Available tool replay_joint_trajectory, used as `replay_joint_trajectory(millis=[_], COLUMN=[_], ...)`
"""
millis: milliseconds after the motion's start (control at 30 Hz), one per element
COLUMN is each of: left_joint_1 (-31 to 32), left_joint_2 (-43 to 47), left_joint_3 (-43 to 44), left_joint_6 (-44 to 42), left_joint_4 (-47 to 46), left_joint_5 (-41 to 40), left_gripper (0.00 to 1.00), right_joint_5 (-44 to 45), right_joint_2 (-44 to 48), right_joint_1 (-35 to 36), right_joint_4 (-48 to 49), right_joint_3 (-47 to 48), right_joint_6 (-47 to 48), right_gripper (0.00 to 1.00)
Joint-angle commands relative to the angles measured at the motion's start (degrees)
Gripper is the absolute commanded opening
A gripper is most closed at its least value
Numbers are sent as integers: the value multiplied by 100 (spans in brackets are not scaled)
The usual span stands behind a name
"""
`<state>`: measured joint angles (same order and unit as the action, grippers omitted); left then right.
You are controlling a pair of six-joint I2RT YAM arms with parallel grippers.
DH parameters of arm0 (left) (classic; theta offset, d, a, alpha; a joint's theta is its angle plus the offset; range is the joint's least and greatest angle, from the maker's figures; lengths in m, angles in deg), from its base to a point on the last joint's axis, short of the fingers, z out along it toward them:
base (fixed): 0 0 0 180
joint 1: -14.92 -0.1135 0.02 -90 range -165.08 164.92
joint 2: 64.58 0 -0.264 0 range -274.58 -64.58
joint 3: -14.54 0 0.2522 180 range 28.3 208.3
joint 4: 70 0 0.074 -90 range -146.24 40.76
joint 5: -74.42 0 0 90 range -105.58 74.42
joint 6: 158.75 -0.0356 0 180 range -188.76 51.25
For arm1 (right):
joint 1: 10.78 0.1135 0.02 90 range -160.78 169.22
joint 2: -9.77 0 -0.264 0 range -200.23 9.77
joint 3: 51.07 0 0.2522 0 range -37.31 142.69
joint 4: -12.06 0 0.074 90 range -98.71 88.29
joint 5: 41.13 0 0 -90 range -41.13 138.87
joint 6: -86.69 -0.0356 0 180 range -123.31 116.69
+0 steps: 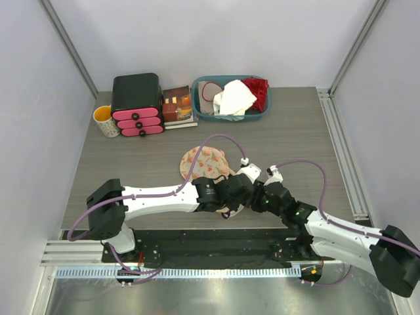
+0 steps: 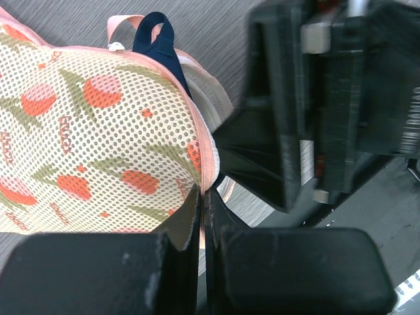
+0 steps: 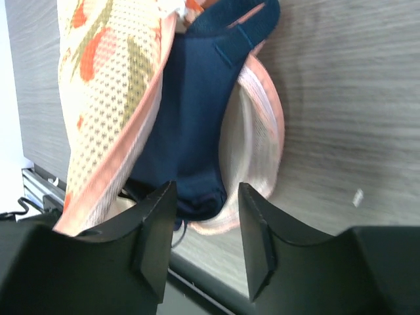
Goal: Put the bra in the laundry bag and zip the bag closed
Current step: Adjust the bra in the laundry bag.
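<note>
The laundry bag [image 1: 203, 161] lies mid-table, a cream mesh pouch with a reddish floral print and pink trim. Its upper flap [image 2: 98, 125] is lifted at the near end, where my left gripper [image 2: 203, 200] is shut on the pink rim. The navy bra [image 3: 197, 111] lies inside between flap [image 3: 111, 79] and lower shell [image 3: 262, 131]. One strap loop [image 2: 156, 36] pokes out at the near end. My right gripper [image 3: 205, 230] is open right at the bag's mouth, the bra's edge just ahead of its fingers [image 3: 157, 230], nothing between them. From above, both grippers [image 1: 226, 198] [image 1: 252, 195] crowd the bag's near end.
At the back stand a teal basket [image 1: 203, 111] holding a white cloth [image 1: 233, 98] and a red garment [image 1: 258, 92], a book [image 1: 177, 105], a black box with pink drawers [image 1: 136, 104] and a yellow mug [image 1: 105, 120]. The right arm's black body [image 2: 328, 98] sits close beside my left gripper.
</note>
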<state>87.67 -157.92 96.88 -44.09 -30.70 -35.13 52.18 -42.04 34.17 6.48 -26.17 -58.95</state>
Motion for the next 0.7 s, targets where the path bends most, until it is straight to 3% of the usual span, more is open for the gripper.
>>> replay_joint_trajectory(millis=[0, 200, 300, 433, 500, 667], left_joint_1=[-33, -42, -42, -50, -42, -42], left_joint_2=[132, 141, 132, 141, 149, 211], left_joint_3=[-20, -20, -20, -55, -64, -72], left_joint_6=[56, 73, 82, 109, 126, 118], left_joint_4=[-120, -76, -58, -49, -49, -32], left_joint_5=[-145, -137, -128, -128, -119, -172], left_gripper=[0, 0, 0, 0, 0, 0], right_joint_5=[116, 451, 92, -1128, -1794, -2466], right_joint_2=[662, 1016, 761, 51, -214, -1119], right_joint_1=[-39, -276, -854, -2249, -2551, -2755], right_joint_4=[-940, -1758, -1786, -893, -59, 1043], right_joint_3=[292, 819, 1057, 944, 838, 645], right_joint_6=[245, 711, 1028, 1178, 1091, 827], right_gripper=[51, 62, 66, 64, 58, 49])
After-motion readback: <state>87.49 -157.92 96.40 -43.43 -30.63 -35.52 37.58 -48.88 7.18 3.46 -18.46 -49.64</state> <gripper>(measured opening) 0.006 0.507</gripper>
